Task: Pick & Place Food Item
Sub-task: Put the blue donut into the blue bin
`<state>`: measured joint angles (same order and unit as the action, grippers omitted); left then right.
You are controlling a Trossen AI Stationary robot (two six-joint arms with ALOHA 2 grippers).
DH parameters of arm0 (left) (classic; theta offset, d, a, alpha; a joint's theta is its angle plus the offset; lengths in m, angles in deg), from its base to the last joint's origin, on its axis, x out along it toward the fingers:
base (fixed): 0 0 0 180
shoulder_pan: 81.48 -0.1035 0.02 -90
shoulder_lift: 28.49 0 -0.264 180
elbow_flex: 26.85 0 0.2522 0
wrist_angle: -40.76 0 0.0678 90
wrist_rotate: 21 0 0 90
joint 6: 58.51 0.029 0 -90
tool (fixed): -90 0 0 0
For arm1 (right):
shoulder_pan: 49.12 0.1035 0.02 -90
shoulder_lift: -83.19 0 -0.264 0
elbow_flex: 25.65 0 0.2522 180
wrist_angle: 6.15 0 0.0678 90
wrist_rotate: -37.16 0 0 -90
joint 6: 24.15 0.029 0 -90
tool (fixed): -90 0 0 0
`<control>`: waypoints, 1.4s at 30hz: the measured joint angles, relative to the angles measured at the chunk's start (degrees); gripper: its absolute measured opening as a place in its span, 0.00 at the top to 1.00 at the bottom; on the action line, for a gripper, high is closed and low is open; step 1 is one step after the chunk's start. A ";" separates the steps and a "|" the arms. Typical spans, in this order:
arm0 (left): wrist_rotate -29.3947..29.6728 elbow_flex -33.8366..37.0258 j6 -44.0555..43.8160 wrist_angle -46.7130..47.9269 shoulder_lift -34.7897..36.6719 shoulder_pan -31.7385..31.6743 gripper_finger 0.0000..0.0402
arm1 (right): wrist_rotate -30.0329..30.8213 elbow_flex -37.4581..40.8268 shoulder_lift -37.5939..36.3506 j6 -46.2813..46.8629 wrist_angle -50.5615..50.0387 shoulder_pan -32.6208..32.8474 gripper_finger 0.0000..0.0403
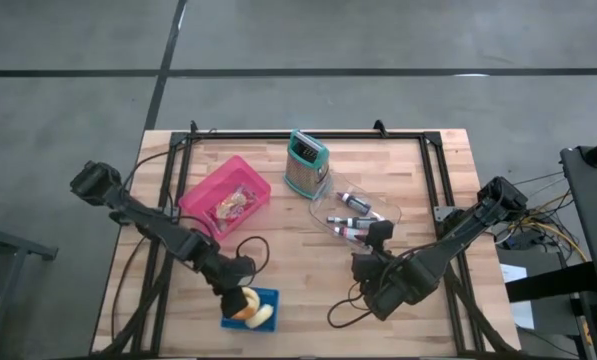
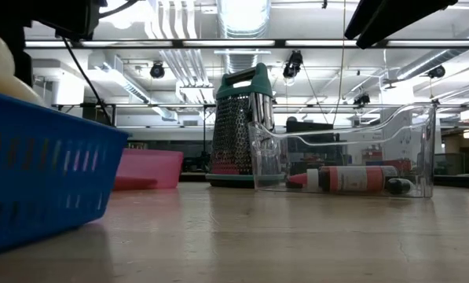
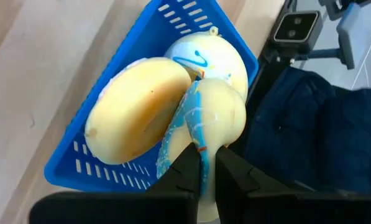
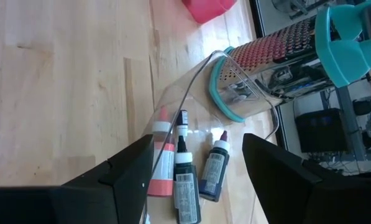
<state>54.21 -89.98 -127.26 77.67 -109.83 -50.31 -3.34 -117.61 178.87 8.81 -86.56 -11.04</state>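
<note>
Pretty even light is thrown from ceiling fixtures [image 2: 242, 16], mild glare is seen on the counter [image 2: 297, 228], and the close blue basket [image 2: 38, 173] is left blurry.

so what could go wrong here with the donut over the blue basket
The left hand pinches only the thin edge of the blue-iced donut, so it may slip or tear free. The blue basket already holds two donuts, so the third could roll over the rim. The basket sits near the table front edge, so a nudge might push it off.
</note>
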 joint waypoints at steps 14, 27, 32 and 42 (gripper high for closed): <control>-0.04 0.00 -0.24 -0.28 0.00 -0.30 0.92 | 0.00 0.00 0.00 0.00 0.16 0.00 0.41; -0.20 0.00 -0.49 -0.27 0.00 -0.30 0.92 | 0.00 0.00 0.00 -0.01 0.94 0.00 0.41; -0.17 0.00 -1.38 0.39 0.00 -0.30 0.91 | 0.00 -0.01 0.00 0.01 1.55 0.01 0.41; -0.15 0.00 -2.58 0.57 0.01 -0.32 0.66 | 0.01 -0.01 0.00 0.01 1.90 0.00 0.40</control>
<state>54.06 -89.98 -129.84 78.24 -109.82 -50.63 -3.33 -117.62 178.87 8.83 -84.66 -11.04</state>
